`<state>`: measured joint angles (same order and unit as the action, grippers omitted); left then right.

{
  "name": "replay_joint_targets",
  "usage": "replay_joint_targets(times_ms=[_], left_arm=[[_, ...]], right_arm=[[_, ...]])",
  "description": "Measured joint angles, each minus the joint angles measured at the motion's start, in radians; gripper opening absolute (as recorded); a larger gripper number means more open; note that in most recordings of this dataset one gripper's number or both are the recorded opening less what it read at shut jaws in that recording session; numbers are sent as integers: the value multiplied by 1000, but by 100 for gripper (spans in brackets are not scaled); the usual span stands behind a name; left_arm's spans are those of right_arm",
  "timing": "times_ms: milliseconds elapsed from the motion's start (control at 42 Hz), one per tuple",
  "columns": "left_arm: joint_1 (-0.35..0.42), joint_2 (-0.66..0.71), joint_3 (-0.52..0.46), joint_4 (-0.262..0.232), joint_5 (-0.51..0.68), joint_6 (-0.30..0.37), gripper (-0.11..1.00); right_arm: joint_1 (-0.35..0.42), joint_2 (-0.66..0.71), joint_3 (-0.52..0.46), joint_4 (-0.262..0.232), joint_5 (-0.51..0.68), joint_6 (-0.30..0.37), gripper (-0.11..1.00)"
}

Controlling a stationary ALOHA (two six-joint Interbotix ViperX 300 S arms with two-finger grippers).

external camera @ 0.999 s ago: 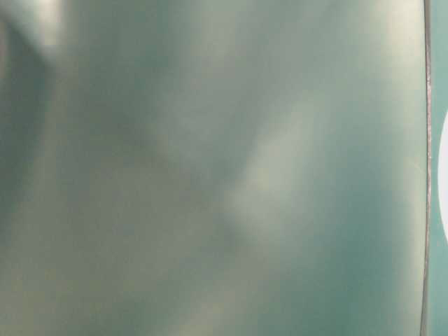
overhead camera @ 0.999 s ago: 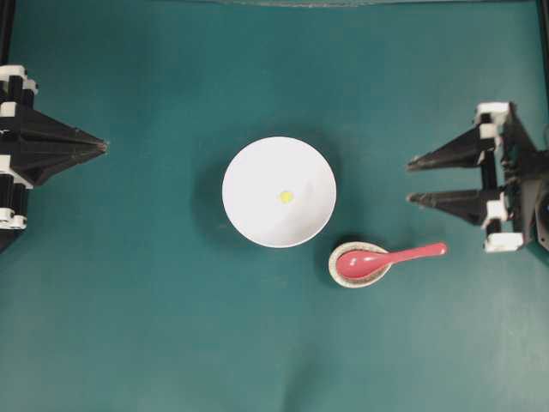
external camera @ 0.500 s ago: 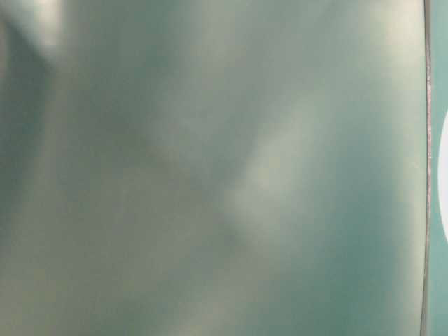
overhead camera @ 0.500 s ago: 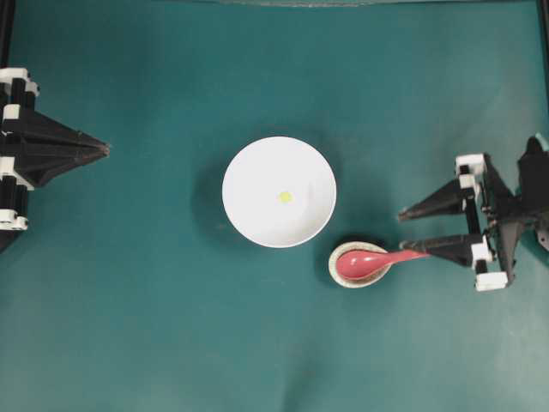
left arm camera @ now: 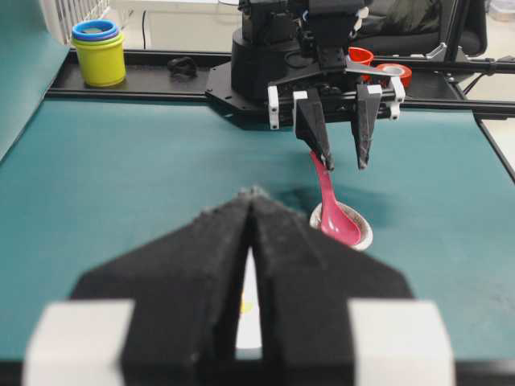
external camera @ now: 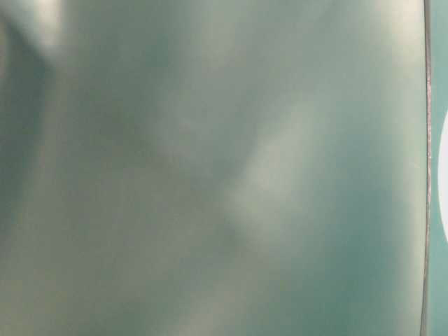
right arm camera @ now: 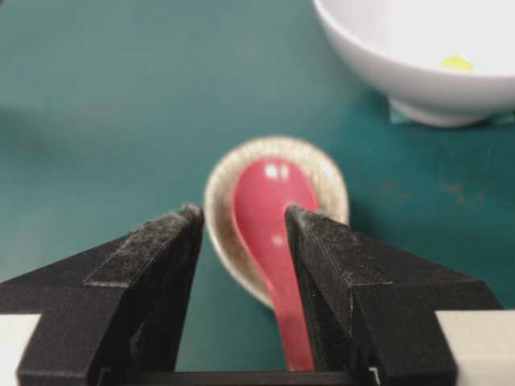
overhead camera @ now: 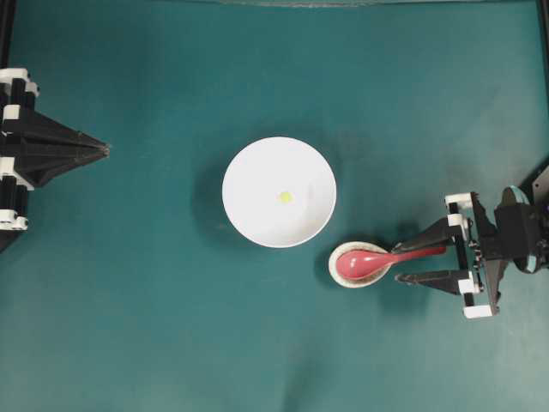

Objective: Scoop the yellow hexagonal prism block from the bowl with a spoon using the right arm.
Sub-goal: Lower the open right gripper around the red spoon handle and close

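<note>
The white bowl (overhead camera: 249, 163) sits mid-table with the tiny yellow block (overhead camera: 285, 196) inside. The pink-red spoon (overhead camera: 369, 260) rests with its scoop in a small speckled dish (overhead camera: 337, 268), handle pointing right. My right gripper (overhead camera: 401, 262) is open, its jaws astride the spoon's handle. In the right wrist view the gripper (right arm camera: 241, 213) has the spoon (right arm camera: 273, 201) between its fingers, close against the right one; the bowl (right arm camera: 418, 88) and block (right arm camera: 456, 62) lie beyond. My left gripper (overhead camera: 105, 148) is shut and empty at the far left, also in its own view (left arm camera: 252, 193).
The left wrist view shows the right gripper (left arm camera: 345, 165) over the spoon (left arm camera: 334, 217), and stacked yellow and blue cups (left arm camera: 99, 50) off the table's far edge. The table-level view is a blur, with a white sliver (external camera: 444, 182) at its right edge.
My right arm has moved toward the front of the table and lowered, so its open jaws now straddle the spoon's handle. The left arm, bowl and block have not moved.
</note>
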<state>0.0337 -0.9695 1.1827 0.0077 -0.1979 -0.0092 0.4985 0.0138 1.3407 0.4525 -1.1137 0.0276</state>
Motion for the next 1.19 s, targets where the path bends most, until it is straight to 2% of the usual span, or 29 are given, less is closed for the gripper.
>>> replay_joint_targets(times_ms=[309, 904, 999, 1142, 1190], left_arm=[[0, 0, 0, 0, 0, 0, 0], [0, 0, 0, 0, 0, 0, 0], [0, 0, 0, 0, 0, 0, 0], [0, 0, 0, 0, 0, 0, 0], [0, 2, 0, 0, 0, 0, 0]], right_arm=[[2, 64, 25, 5, -26, 40, 52], [2, 106, 28, 12, -12, 49, 51], [2, 106, 26, 12, -8, 49, 46], [2, 104, 26, 12, -6, 49, 24], [2, 104, 28, 14, -8, 49, 22]])
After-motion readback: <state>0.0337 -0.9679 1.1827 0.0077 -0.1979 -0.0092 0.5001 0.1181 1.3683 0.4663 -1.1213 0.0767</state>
